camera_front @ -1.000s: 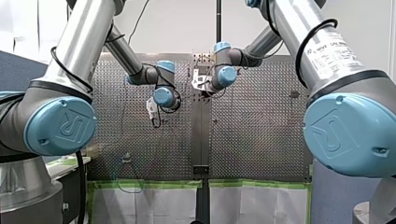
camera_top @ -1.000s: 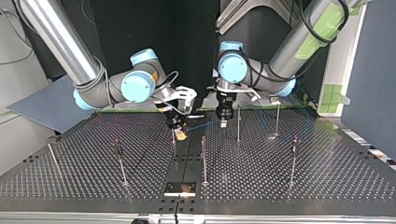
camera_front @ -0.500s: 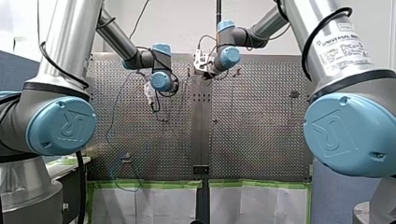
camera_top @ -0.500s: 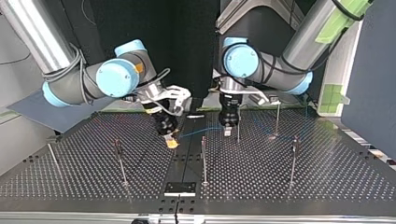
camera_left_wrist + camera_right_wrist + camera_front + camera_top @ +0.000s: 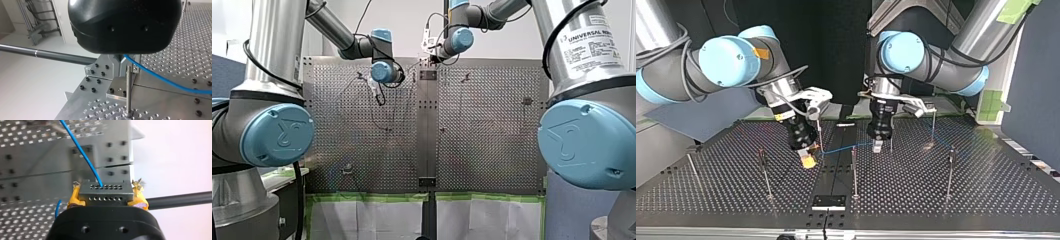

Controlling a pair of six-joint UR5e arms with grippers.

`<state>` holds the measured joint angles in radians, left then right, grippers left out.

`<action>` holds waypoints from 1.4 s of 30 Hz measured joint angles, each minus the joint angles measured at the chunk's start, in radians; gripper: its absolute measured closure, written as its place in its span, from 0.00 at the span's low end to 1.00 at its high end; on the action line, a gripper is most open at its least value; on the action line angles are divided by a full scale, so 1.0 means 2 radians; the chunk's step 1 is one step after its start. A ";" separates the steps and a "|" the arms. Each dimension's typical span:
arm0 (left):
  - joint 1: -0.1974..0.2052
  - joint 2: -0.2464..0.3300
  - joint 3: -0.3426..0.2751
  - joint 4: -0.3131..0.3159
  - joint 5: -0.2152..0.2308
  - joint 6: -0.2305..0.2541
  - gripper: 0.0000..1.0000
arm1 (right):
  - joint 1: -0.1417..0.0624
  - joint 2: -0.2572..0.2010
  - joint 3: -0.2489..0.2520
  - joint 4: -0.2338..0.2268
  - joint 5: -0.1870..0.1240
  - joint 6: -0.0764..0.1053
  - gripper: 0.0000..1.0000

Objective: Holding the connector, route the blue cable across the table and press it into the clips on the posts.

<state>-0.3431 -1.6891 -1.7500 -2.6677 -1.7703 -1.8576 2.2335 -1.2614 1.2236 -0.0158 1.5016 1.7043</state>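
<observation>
Your right gripper (image 5: 106, 195) pinches the connector (image 5: 105, 192); your left gripper (image 5: 877, 146), near the connector, nips the blue cable (image 5: 162, 78). A hard pull could yank it out.

A robotics lab: two Universal Robots arms (image 5: 277, 135) flank a perforated metal bench (image 5: 986, 190) studded with thin posts (image 5: 854, 172), green tape (image 5: 362, 197) along its edge, white wall (image 5: 407, 20) behind.

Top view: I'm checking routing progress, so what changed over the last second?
My right gripper, clamped on the connector, moved toward the camera and the view's left; my left gripper came slightly nearer too. The blue cable between them spans a wider gap. The posts stayed put.
</observation>
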 joint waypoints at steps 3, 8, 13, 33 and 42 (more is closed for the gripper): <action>0.002 -0.006 0.007 -0.003 0.011 -0.002 0.98 | 0.001 -0.011 0.000 0.000 -0.001 0.000 1.00; 0.004 -0.026 0.011 -0.006 0.019 -0.001 0.98 | -0.001 -0.018 0.001 0.000 -0.001 0.000 1.00; 0.007 -0.037 0.011 -0.007 0.009 -0.001 0.98 | -0.002 -0.006 0.003 0.000 0.000 -0.002 1.00; 0.035 -0.040 0.039 0.001 0.037 -0.014 0.98 | -0.024 0.030 0.008 -0.005 0.000 -0.001 1.00; 0.044 -0.063 0.072 -0.012 0.057 -0.020 0.98 | -0.036 0.031 0.008 -0.006 0.000 -0.001 1.00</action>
<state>-0.2559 -1.8145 -1.6068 -2.6912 -1.6555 -1.8983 2.1618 -1.1997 1.2389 -0.0277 1.5010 1.7032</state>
